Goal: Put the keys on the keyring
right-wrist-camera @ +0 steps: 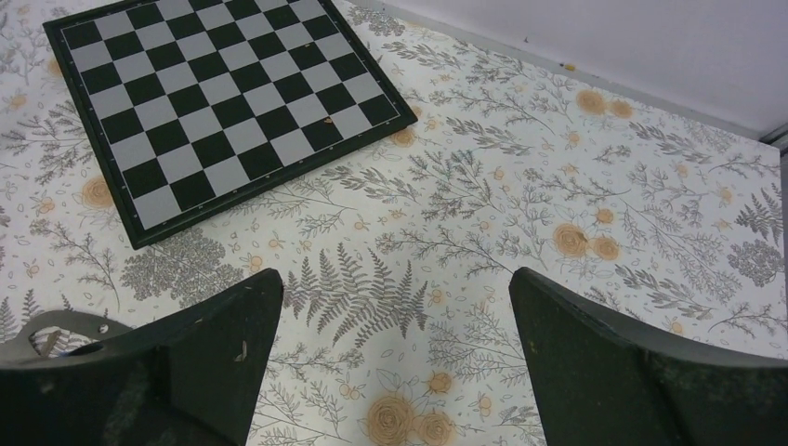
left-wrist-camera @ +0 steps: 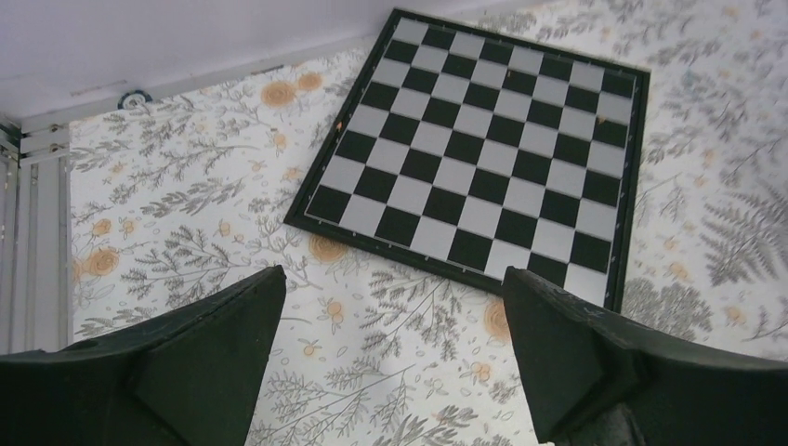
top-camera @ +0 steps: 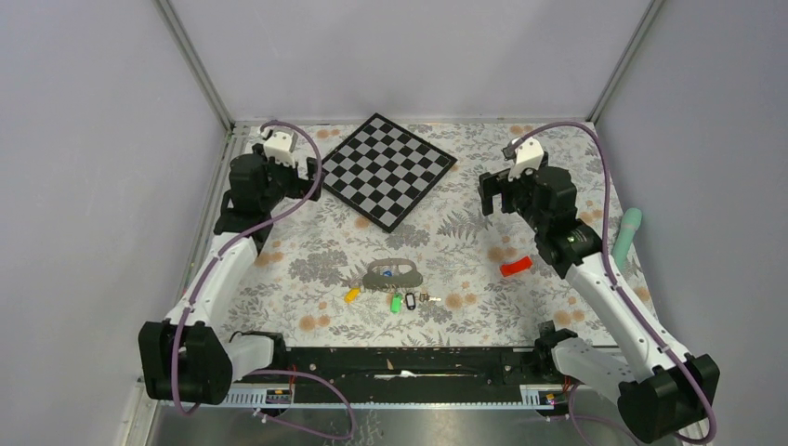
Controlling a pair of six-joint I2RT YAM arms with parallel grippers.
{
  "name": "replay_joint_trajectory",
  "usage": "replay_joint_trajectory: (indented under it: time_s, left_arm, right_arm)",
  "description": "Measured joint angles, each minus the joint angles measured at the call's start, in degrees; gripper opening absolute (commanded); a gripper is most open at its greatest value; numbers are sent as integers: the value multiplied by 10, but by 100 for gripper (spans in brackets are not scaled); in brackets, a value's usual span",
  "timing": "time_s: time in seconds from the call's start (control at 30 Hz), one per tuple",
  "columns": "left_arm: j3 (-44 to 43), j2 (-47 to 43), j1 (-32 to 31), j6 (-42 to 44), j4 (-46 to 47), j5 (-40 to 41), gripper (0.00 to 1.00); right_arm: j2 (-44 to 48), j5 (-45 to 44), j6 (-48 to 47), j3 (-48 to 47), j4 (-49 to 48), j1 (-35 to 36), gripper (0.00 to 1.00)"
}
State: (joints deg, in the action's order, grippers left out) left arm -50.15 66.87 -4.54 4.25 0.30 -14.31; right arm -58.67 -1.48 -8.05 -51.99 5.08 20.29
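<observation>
Floral-print tablecloth (top-camera: 465,232) between grey walls. Landmark: black-and-white square checkerboard (top-camera: 390,170), far centre. Left gripper (left-wrist-camera: 392,279) hovers off the board's left corner, right gripper (right-wrist-camera: 395,279) off its right; both spread wide, holding nothing. Flat grey metal oval keyring (top-camera: 392,273) lies nearer the arms than the board; small colour-tagged keys (top-camera: 396,303) nearer again. Risk: thin flat keys may slip the fingers or skid across the cloth

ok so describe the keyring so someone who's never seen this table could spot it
Start at the black-and-white checkerboard at the far middle of the floral table and come toward the arms' bases. The keyring lies flat there, just beyond a row of keys with coloured tags. It is the only grey metal oval with openings, far bigger than any tag.
</observation>
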Motion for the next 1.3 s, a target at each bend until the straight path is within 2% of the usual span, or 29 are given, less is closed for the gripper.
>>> replay_joint_trajectory:
  time_s: [0.43,1.3]
  left_arm:
    - [-47,-19,11,-58,-24,-37,99]
    - [-48,-20,15,-65,-37,-101,99]
  right_arm:
    - [34,5,-22,50,-27,-1,100]
    - [41,26,-22,58,-33,-6,100]
